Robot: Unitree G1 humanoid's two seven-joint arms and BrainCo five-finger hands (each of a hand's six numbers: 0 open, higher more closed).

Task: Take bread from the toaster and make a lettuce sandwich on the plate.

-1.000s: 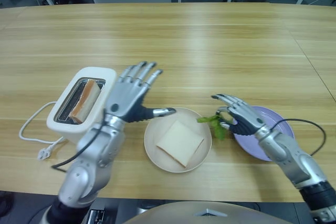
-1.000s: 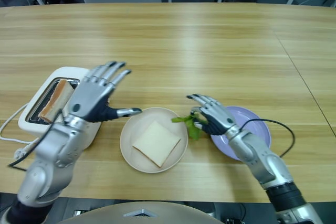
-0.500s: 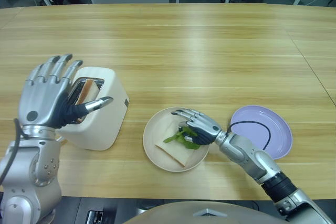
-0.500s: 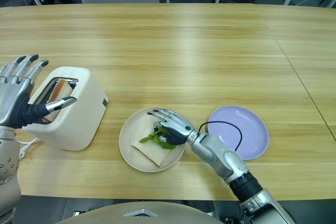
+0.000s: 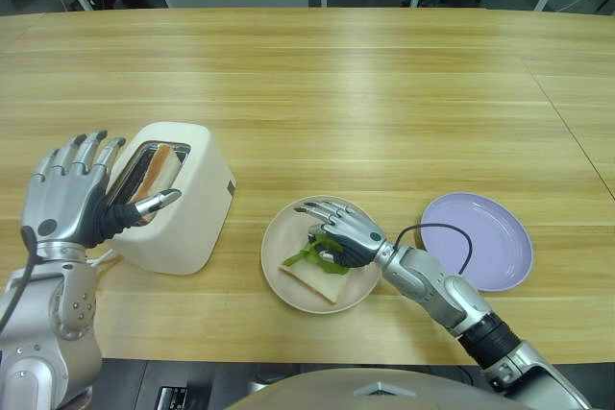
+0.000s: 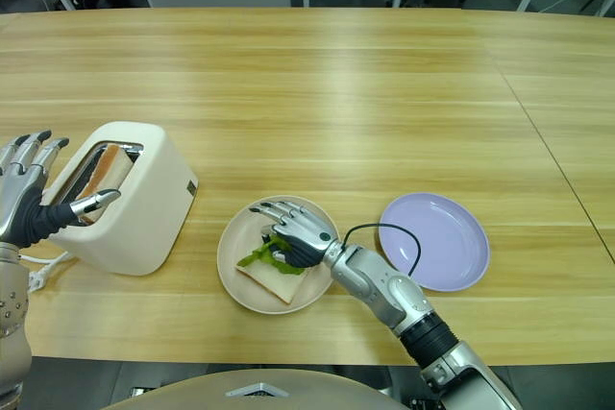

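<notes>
A white toaster (image 5: 183,208) stands on the left of the wooden table with one slice of bread (image 5: 159,164) upright in its slot. My left hand (image 5: 69,204) is raised just left of the toaster, fingers spread and holding nothing. To the toaster's right lies a beige plate (image 5: 274,239) with a slice of bread (image 5: 314,281) flat on it. A green lettuce leaf (image 5: 307,255) rests on that slice. My right hand (image 5: 348,236) is low over the plate, its fingers curled on the right end of the lettuce.
An empty purple plate (image 5: 492,249) lies to the right of the beige plate. The toaster's white cord (image 6: 40,276) trails near the table's front left edge. Bare wood stretches across the far half of the table.
My right hand has slid a little left and lower over the plate, with the lettuce now lying across the bread. My left hand has dropped slightly beside the toaster.
</notes>
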